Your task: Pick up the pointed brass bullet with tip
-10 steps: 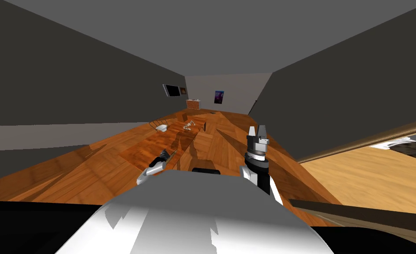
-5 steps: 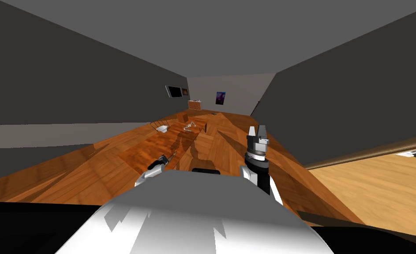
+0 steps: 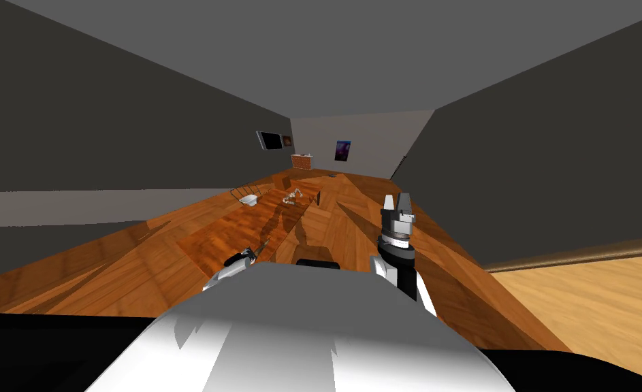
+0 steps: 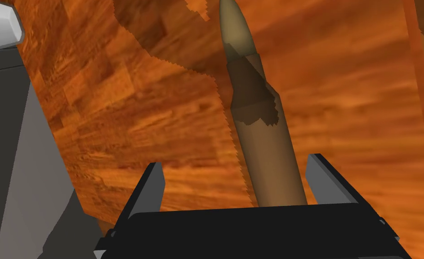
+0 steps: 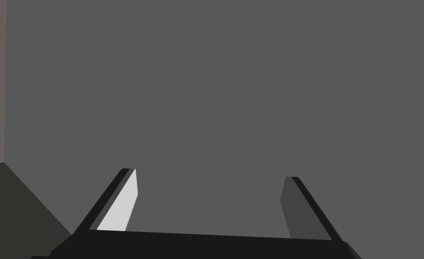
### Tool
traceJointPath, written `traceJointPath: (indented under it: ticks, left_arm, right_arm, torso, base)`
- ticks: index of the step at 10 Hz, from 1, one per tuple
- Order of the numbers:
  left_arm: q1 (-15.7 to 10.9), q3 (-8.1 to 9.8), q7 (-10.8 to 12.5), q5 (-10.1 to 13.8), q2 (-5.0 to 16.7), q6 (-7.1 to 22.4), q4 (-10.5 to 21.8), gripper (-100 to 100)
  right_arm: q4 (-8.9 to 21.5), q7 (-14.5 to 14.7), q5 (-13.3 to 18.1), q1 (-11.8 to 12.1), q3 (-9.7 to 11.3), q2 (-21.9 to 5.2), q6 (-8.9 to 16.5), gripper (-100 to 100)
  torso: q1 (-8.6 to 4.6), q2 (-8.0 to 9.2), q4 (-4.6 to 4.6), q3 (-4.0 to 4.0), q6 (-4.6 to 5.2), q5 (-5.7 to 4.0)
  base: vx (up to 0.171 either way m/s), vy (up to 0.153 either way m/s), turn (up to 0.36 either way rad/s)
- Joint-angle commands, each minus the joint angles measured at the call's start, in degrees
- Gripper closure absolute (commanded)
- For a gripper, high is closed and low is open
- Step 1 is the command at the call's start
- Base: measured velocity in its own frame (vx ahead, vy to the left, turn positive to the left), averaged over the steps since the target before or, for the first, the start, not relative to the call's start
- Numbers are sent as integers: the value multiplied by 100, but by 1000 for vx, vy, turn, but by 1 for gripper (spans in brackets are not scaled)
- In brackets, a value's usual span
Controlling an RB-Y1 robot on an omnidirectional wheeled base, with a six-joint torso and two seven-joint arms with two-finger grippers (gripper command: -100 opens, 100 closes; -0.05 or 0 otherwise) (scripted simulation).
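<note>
My left end effector (image 4: 236, 162) is spread; the bullet (image 4: 261, 135) lies between its fingers, nearer one, on the wooden surface (image 4: 139, 112). I'd centre on its body, then close gently. My right end effector (image 3: 395, 202) hovers, also spread.

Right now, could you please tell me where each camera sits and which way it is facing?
Head view: on the head, looking forward over the wooden surface; shows left hand low, right hand raised.
Left wrist view: on the left hand, looking along its open fingers at the brass bullet lying between them.
Right wrist view: on the right hand, looking along its open fingers, away from that surface.
Shared: head and left wrist views both show the left hand and the wooden surface.
</note>
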Motion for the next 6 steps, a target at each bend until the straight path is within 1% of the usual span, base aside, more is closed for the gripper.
traceJointPath:
  ticks: [1,2,3,5,6]
  left_arm:
    - [-30,134,-6,-48,-7,223,264,-100]
    - [-51,200,-16,-27,34,372,449,-100]
    - [-51,200,-16,-27,34,372,485,-100]
    - [-85,317,-37,8,128,634,868,-100]
    - [-85,317,-37,8,128,634,868,-100]
  right_arm:
    - [0,0,0,0,0,0,0,0]
    - [0,0,0,1,0,0,0,0]
    - [0,0,0,1,0,0,0,0]
    - [0,0,0,0,0,0,0,0]
    - [0,0,0,1,0,0,0,0]
  torso:
    - [0,0,0,0,0,0]
    - [0,-7,-1,-4,-1,0]
    - [-4,-22,-4,-12,-1,-1]
    - [6,-8,-2,-5,-1,0]
    - [9,-12,-3,-7,0,2]
  base:
    - [131,-1,53]
    - [177,-14,91]
    - [131,-2,34]
    - [132,19,58]
    - [122,15,23]
